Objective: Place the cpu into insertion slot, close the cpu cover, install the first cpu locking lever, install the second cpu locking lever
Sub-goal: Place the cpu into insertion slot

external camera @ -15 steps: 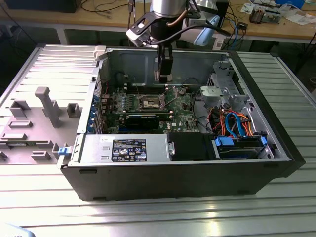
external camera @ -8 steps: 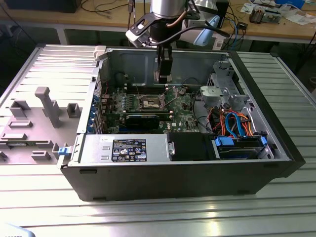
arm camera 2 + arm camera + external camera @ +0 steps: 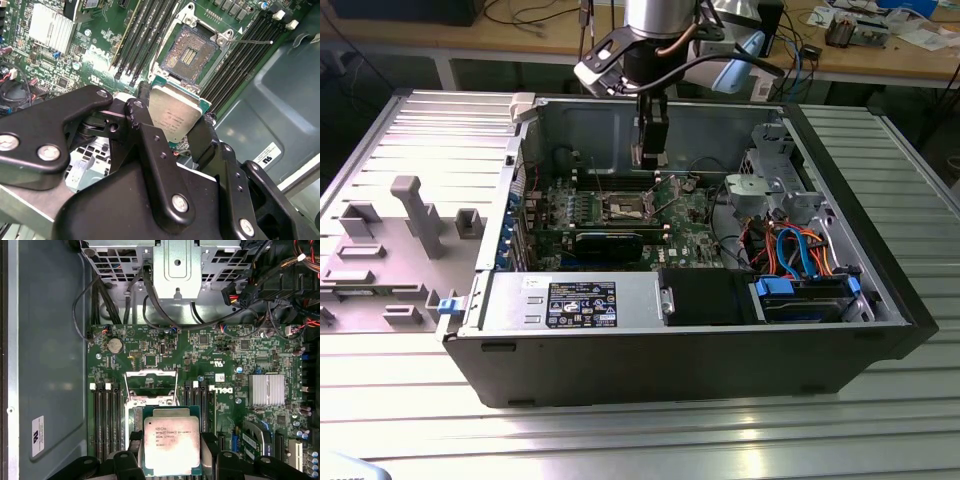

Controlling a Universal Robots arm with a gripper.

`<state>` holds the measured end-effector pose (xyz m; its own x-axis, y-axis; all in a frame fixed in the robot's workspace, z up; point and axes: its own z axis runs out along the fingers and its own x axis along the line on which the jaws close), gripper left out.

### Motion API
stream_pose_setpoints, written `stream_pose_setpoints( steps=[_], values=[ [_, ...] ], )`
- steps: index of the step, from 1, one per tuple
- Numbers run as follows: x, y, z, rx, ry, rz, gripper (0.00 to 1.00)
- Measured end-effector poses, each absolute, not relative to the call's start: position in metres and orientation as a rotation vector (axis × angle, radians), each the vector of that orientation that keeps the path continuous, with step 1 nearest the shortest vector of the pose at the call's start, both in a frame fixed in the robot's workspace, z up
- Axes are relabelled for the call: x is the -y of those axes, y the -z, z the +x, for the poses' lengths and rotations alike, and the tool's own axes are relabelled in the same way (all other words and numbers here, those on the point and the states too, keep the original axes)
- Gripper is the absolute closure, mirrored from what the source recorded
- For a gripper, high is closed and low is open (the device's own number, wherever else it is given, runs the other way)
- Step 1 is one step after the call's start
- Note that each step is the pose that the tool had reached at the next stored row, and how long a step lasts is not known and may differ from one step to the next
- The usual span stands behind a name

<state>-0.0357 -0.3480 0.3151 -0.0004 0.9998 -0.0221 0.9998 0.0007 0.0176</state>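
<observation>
**Exterior view.** 1 arm reaches down into an open computer case (image 3: pixel 700 365) that lies on a ribbed metal table (image 3: pixel 620 430). The gripper (image 3: pixel 649 160) hangs at about 1 o'clock of the insertion slot (image 3: pixel 625 208). It is above the green motherboard (image 3: pixel 692 218) and not touching it. A power supply (image 3: pixel 575 300) lies at 7 o'clock of the slot, and blue and orange cables (image 3: pixel 800 250) lie at 3 o'clock. A grey fixture plate (image 3: pixel 400 235) sits at 9 o'clock of the case, on the exterior view's left.

**Second wrist view.** The 2 black fingers (image 3: pixel 200 137) are clamped on opposite edges of the cpu (image 3: pixel 172 117), which is held with its silvery face toward the camera. The insertion slot (image 3: pixel 189 50) lies open beyond the chip with its tan-gold contact field bare. Chip and slot are apart. Black memory slots (image 3: pixel 142 35) run along both sides of the socket. 1 thin locking lever (image 3: pixel 252 42) juts out across them; which of the 2 levers it is cannot be told.

**First wrist view.** The held cpu (image 3: pixel 171 445) hides most of the slot. The cpu cover (image 3: pixel 150 374) stands swung up just beyond the chip. A finned heatsink (image 3: pixel 267 389) and a coin cell (image 3: pixel 115 345) sit elsewhere on the board.
</observation>
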Motion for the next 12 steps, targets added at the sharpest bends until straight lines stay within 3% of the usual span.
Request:
stream_pose_setpoints(
  steps=[12],
  values=[
    [0.3479,-0.3135,-0.0368,-2.202,0.005,2.201,0.45]
  ],
)
